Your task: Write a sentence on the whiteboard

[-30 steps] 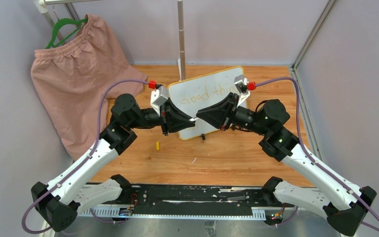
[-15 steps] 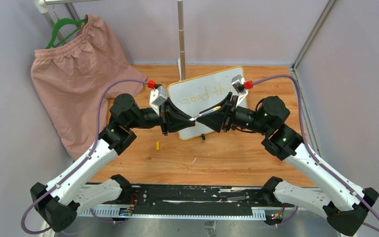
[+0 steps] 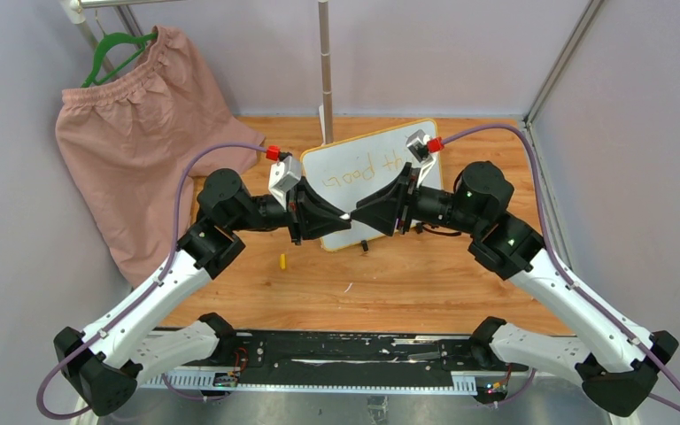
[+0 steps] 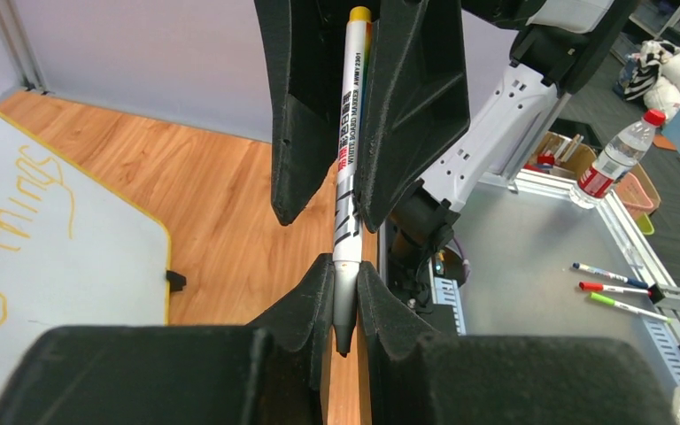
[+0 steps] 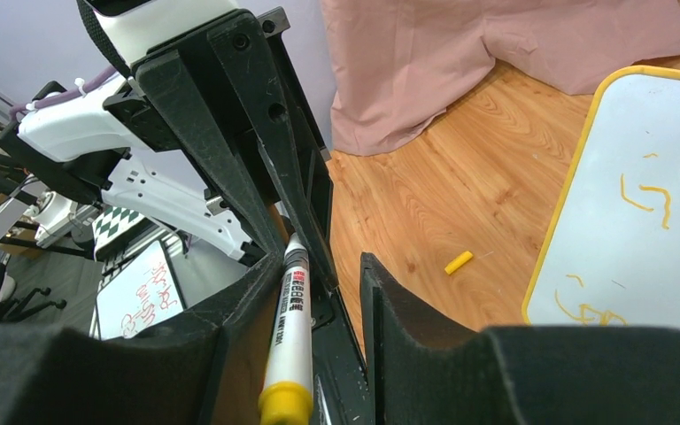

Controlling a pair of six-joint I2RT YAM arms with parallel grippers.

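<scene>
Marker handover just in front of the whiteboard (image 3: 354,146), with the right jaws now spread.

The wooden table (image 3: 407,283) carries the whiteboard at its far middle, propped on its feet. The sentence (image 3: 350,175) on it is partly hidden behind the arms, and a pink cloth (image 3: 133,150) hangs far left. The left gripper (image 4: 345,288) pinches the white marker (image 4: 349,159) near its tip. The right gripper (image 5: 319,274), pressed together a second ago, has spread around the yellow-capped end; the barrel lies against one finger, clear of the other. Its wrist has turned slightly in place. A small yellow piece (image 3: 282,260) lies near the board's left corner.
</scene>
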